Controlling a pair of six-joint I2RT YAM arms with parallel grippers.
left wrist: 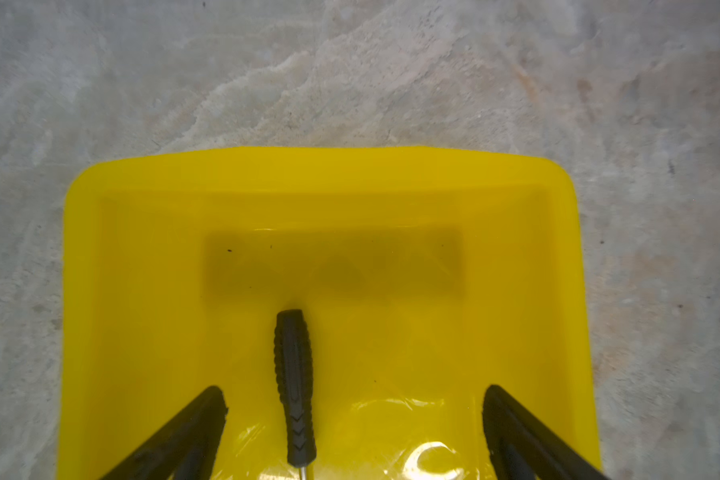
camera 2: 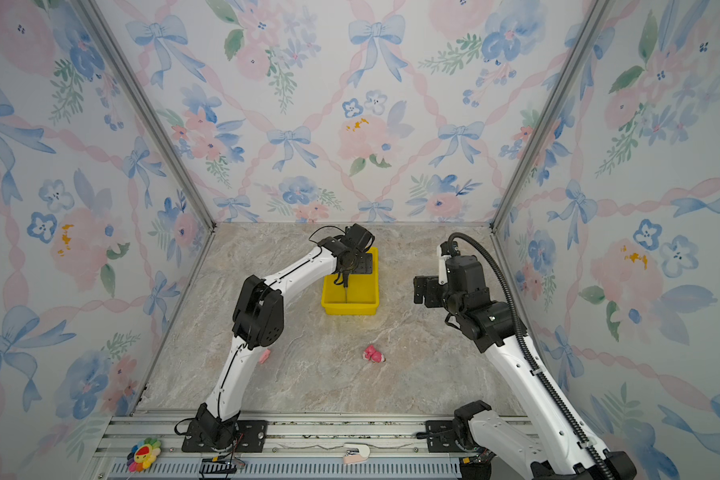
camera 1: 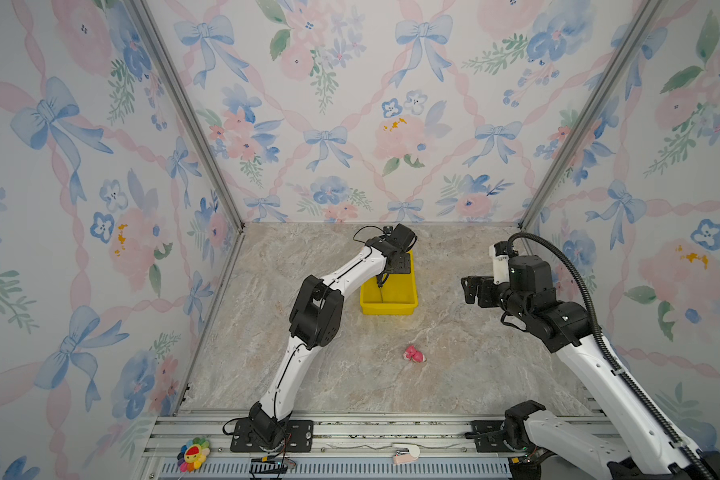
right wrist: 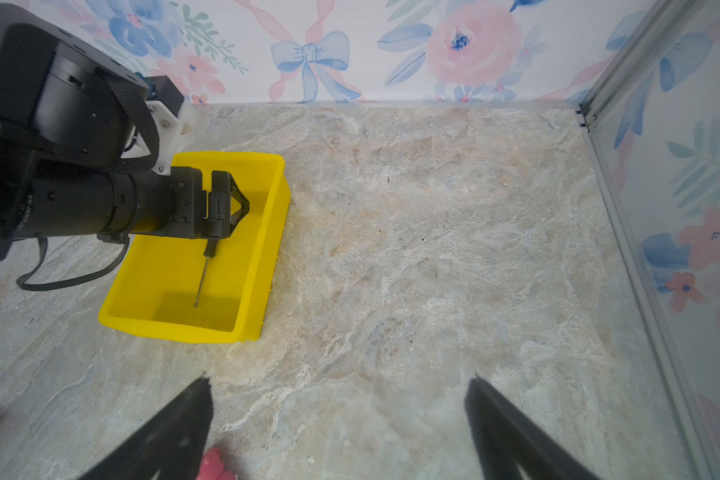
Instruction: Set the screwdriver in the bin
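Well, the left end effector (left wrist: pixel 353 390) hangs over the bin (left wrist: pixel 308 174) with its jaws spread wide. The screwdriver (left wrist: pixel 294 382) sits between them inside the yellow walls, touching neither finger. In the right wrist view its shaft slants down toward the bin floor; whether it lies settled I cannot tell. It looks light and stiff, likely to roll, and the thin silver shaft would be slick. If it needed taking up, I'd pinch the ribbed black handle across its width. The right end effector (right wrist: pixel 338 380) stands wide and empty above the tabletop (right wrist: pixel 433 249), well apart.
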